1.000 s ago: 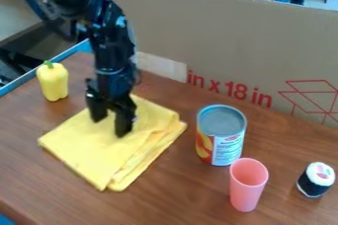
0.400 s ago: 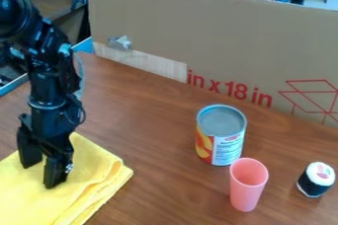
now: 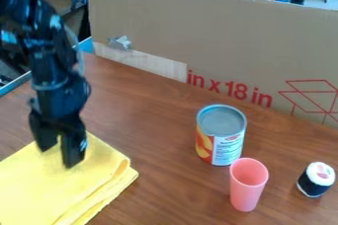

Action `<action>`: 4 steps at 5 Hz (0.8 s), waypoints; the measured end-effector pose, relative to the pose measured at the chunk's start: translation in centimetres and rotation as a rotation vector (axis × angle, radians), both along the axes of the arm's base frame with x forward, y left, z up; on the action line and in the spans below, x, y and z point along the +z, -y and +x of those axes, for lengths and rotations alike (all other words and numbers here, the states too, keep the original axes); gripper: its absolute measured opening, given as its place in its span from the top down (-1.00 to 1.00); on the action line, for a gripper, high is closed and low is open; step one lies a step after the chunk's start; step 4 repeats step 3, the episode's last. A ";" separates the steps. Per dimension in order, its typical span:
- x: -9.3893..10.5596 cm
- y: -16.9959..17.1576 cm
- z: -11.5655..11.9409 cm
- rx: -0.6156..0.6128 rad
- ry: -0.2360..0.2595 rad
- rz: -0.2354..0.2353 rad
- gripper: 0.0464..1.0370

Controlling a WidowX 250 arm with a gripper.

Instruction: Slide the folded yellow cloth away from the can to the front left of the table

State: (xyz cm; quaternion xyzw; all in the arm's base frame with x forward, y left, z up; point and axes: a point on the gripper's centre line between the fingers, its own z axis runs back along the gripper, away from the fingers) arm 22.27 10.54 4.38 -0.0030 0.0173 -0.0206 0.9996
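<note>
Black at the gripper (image 3: pixel 55 159) on the left, with jaws released and spread, pointing down at the far part of a folded yellow cloth (image 3: pixel 53 189). Flat on the brown desk (image 3: pixel 155 130) at the near left, with layered edges toward the right. Farther right, well apart from the cloth, an upright tin can (image 3: pixel 226 146) and, on its near side, an upright pink cup (image 3: pixel 246 193); cannot tell whether touching. Right of both, a small black-and-white roll (image 3: pixel 316 179). On the far side, standing cardboard (image 3: pixel 198 31) with red print.
</note>
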 end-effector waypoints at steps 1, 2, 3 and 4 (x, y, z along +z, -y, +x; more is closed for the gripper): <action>3.7 -0.1 2.4 0.065 0.190 -0.027 -0.93; 7.5 0.3 0.9 0.040 0.168 -0.017 -0.93; 9.2 0.5 -2.3 -0.031 0.010 0.063 -0.93; 9.2 0.5 -2.3 -0.031 0.010 0.063 -0.93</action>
